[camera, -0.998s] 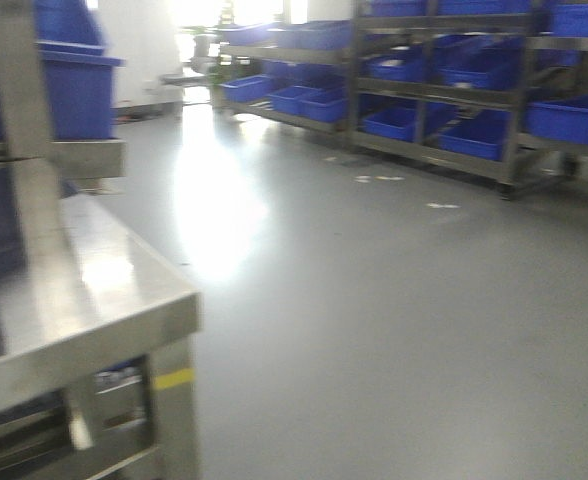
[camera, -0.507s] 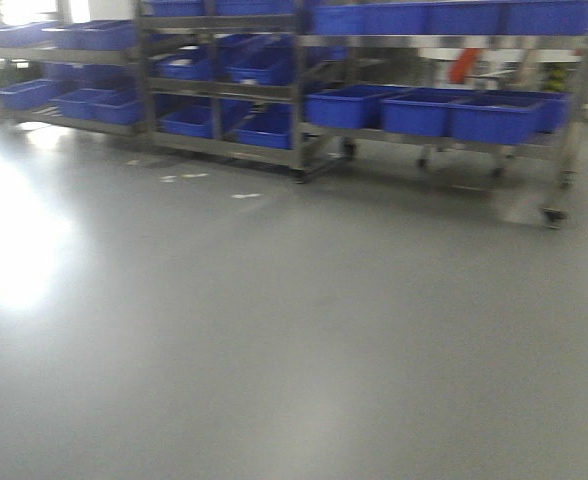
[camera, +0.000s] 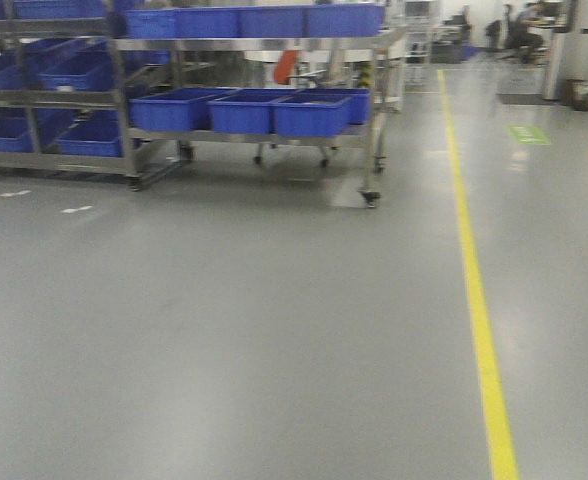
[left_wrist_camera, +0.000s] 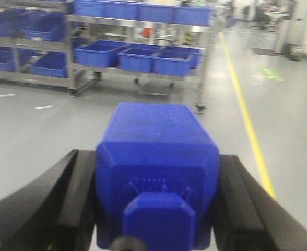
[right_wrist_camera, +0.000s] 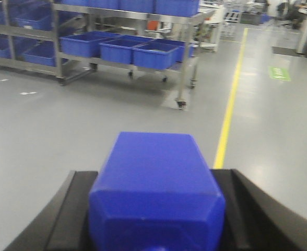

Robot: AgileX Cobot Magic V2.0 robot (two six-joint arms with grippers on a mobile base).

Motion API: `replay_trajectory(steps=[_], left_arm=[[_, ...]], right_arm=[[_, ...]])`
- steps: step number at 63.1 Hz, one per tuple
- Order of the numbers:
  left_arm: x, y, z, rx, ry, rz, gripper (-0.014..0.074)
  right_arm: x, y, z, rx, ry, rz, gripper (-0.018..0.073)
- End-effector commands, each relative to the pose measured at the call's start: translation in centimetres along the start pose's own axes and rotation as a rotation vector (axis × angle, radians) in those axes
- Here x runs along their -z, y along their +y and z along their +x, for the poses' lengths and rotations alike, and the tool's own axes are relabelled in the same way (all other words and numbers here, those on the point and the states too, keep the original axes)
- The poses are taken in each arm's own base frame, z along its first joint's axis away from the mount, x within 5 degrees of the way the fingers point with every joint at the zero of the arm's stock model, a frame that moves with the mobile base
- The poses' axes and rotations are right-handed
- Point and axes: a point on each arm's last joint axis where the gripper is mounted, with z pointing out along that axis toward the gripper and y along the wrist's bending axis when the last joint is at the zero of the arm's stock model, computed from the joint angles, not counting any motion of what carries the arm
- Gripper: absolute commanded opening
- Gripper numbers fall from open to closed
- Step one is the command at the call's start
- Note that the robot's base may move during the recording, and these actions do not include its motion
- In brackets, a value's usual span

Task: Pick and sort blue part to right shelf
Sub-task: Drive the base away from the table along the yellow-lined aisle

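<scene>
Now: the pick is done and the parts are in transit. The left claw [left_wrist_camera: 152, 159] is clamped on the blue part [left_wrist_camera: 153, 125], with its black fingers [left_wrist_camera: 59, 193] flat against the part's two sides and the neck end toward the camera. The right claw [right_wrist_camera: 154, 175] grips a second blue part [right_wrist_camera: 153, 151] the same way. Both parts ride clear above the floor [camera: 224, 330] and touch nothing else.

Part look: solid blue, flat sides, bevelled shoulders. The left part has a faint ribbed patch above the neck.

Change in the front view: the steel counter at the left edge a second ago is gone. The view has swept rightward along the racks. A yellow line [camera: 479, 300] and the end of a shelf [camera: 254, 44] with blue bins [camera: 239, 110] now show.

Judgement: the base is turning right, past the shelves, and placing has not started.
</scene>
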Motion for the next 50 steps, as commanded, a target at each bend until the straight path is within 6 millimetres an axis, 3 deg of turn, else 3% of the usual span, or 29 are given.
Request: replay_trajectory(steps=[1,50], left_arm=[[0.20,0.03,-1.61,0.011,-0.107,-0.008,0.0407],[0.20,0.03,-1.61,0.011,-0.107,-0.008,0.0407]], right_arm=[[0.18,-0.08,-1.81,0.021,-0.116,0.010,0.0444],[0.18,-0.08,-1.81,0.021,-0.116,0.010,0.0444]])
